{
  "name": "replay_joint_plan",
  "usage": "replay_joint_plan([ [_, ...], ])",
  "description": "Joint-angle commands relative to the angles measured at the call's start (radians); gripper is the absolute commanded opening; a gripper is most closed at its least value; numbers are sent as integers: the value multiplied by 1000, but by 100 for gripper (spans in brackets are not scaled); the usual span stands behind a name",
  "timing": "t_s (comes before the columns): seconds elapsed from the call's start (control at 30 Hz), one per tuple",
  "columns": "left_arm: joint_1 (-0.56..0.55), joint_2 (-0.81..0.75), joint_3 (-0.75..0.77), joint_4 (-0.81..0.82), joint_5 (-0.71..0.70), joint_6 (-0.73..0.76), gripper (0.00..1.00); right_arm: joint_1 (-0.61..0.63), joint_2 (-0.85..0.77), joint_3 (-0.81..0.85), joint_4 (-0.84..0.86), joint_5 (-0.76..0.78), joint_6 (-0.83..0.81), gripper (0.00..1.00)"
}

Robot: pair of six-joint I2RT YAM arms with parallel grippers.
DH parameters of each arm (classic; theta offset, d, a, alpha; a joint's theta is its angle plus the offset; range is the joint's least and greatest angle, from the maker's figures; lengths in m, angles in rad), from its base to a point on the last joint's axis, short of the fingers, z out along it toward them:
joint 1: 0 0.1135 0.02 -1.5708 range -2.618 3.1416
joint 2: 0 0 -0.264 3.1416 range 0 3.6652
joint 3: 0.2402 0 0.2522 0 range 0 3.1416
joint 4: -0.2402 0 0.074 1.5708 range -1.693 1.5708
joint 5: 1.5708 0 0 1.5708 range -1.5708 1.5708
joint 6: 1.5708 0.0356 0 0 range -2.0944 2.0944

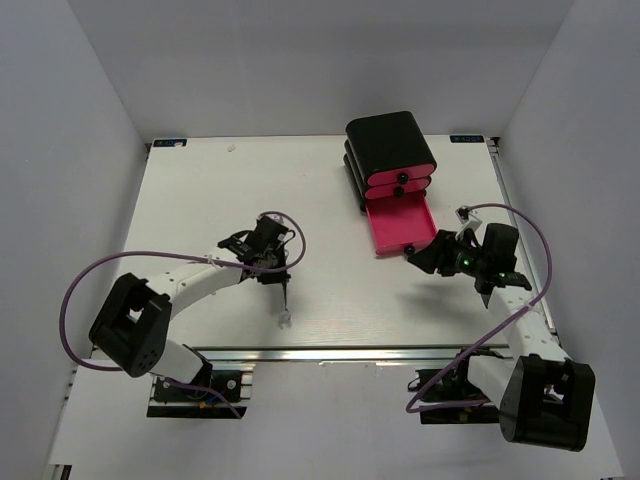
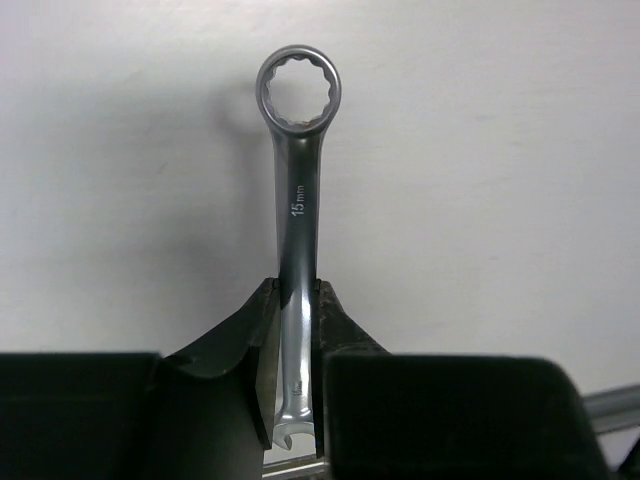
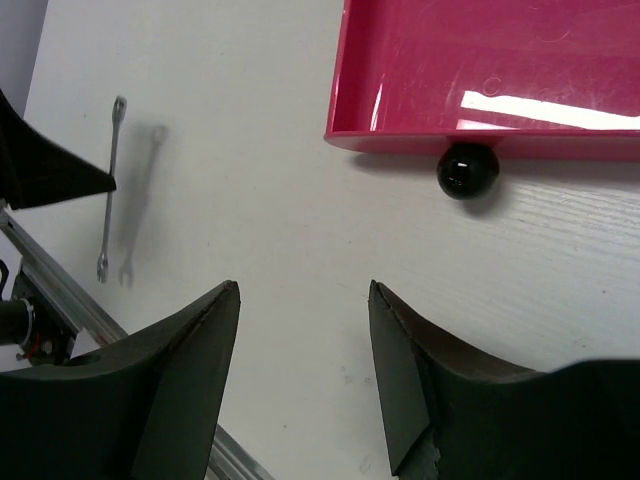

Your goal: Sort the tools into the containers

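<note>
Now squeezing the silver wrench (image 2: 300, 200) tight in the left gripper (image 2: 297, 300), well left of the open pink drawer (image 1: 400, 222); ring end sticking out. Holding nothing in the right gripper (image 3: 305, 290), with fingers wide apart, near that drawer's black knob (image 3: 467, 170).

Centre frame, a wrench (image 2: 298, 215) of polished silver metal, mirror-bright. Upper right, the open drawer (image 3: 480, 70) is glossy pink plastic, with a shiny black knob (image 3: 467, 170). The table (image 3: 560, 260) is matt white and faintly grained. At the bottom, the fingers (image 3: 190, 390) are matt black plastic.
</note>
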Motion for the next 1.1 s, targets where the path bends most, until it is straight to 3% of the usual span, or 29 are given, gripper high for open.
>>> replay_joint_plan([
  [0.0, 0, -13, 84, 70, 120, 130, 0, -6, -24, 37, -48, -53, -55, 60],
  [0.27, -20, 128, 267, 73, 254, 277, 0, -30, -63, 80, -58, -53, -87, 60],
  [0.63, -143, 428, 776, 27, 365, 416, 0, -133, -78, 106, -67, -75, -121, 60],
  [0.87, -189, 614, 1042, -11, 404, 447, 0, -141, -83, 107, -73, -69, -130, 60],
  [1.07, -198, 720, 1180, -5, 381, 479, 0, -146, -83, 104, -62, -63, -123, 60],
])
